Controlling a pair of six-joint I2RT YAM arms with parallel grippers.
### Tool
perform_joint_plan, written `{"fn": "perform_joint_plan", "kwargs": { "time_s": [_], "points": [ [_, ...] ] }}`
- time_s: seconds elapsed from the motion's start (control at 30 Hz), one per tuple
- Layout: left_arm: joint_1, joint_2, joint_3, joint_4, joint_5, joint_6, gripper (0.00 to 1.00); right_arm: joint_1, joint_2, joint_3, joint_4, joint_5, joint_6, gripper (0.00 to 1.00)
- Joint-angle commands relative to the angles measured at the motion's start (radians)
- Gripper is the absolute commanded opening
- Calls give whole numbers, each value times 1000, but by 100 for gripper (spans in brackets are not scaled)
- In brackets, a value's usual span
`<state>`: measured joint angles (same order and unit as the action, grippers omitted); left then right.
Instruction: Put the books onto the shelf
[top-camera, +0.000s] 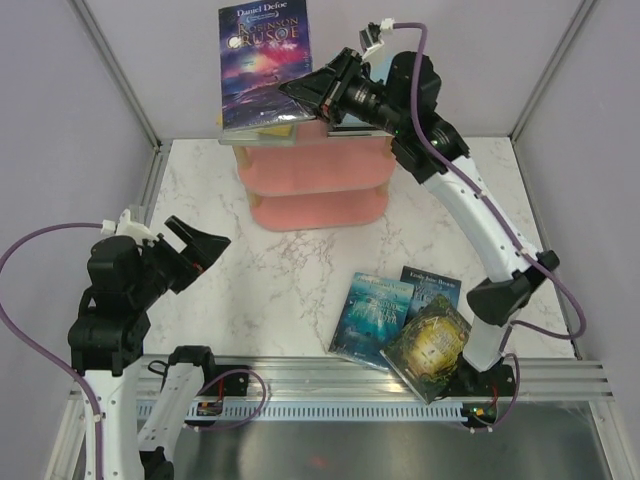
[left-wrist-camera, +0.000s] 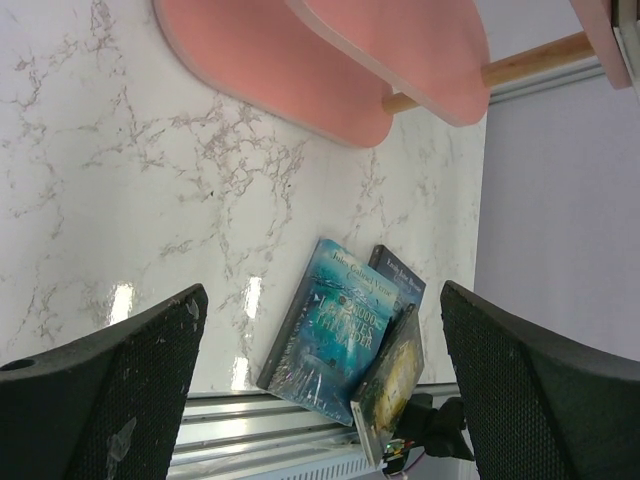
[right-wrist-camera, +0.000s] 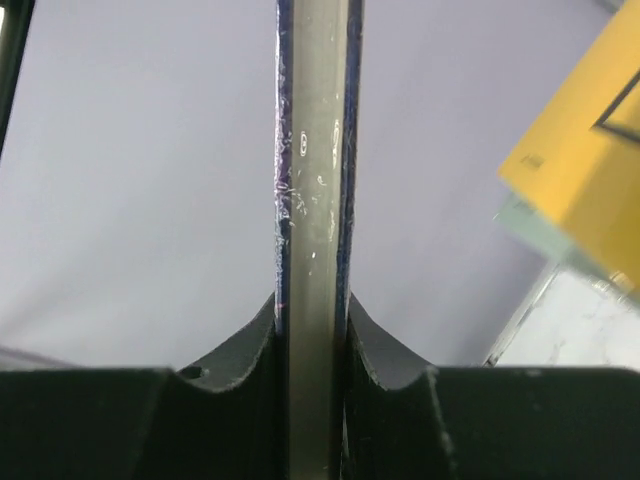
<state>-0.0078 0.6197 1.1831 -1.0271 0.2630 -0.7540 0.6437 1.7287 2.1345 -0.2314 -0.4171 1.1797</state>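
the right gripper (top-camera: 300, 90) is clenched on the purple galaxy book (top-camera: 265, 65), pinching its near right edge with the page block squeezed between the fingers in the right wrist view; the book hangs over the left end of the shelf (top-camera: 320, 175), above the top board, cover up toward the overhead camera and tilted, its long axis running away from the arms toward the back wall; so the drop spot lies straight below and slightly ahead of the jaws; whether the book's lower edge touches what lies under it i cannot tell; a yellow book (right-wrist-camera: 585, 150) and a grey-green book (right-wrist-camera: 525, 225) sit on that top tier beneath the held one, and they look like the only things it could catch on when it is laid down; the left gripper (top-camera: 195, 248) hovers released, fingers spread wide, over the table (top-camera: 280, 290) well apart from the shelf; the teal book (top-camera: 372, 318), dark blue book (top-camera: 430, 290) and green-gold book (top-camera: 428, 345) overlap near the right arm's base, so the right arm is nearer to them
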Motion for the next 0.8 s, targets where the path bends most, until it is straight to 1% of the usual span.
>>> {"fn": "perform_joint_plan", "kwargs": {
  "time_s": [0.0,0.03,0.2,0.3,0.6,0.77],
  "points": [
    [5,-21,-7,-16,7,15,99,-4,100,183,44,29,26,0],
    [5,-29,-8,-19,7,13,99,-6,142,221,41,44,28,0],
    [5,-37,-10,-33,22,15,98,-21,193,249,43,187,52,0],
    [5,-43,-11,-39,25,16,98,-27,222,271,44,221,70,0],
    [5,-49,-4,-53,24,30,98,-30,270,266,58,270,100,0],
    [5,-38,3,-51,18,39,98,-29,301,263,98,265,158,0]
  ]
}}
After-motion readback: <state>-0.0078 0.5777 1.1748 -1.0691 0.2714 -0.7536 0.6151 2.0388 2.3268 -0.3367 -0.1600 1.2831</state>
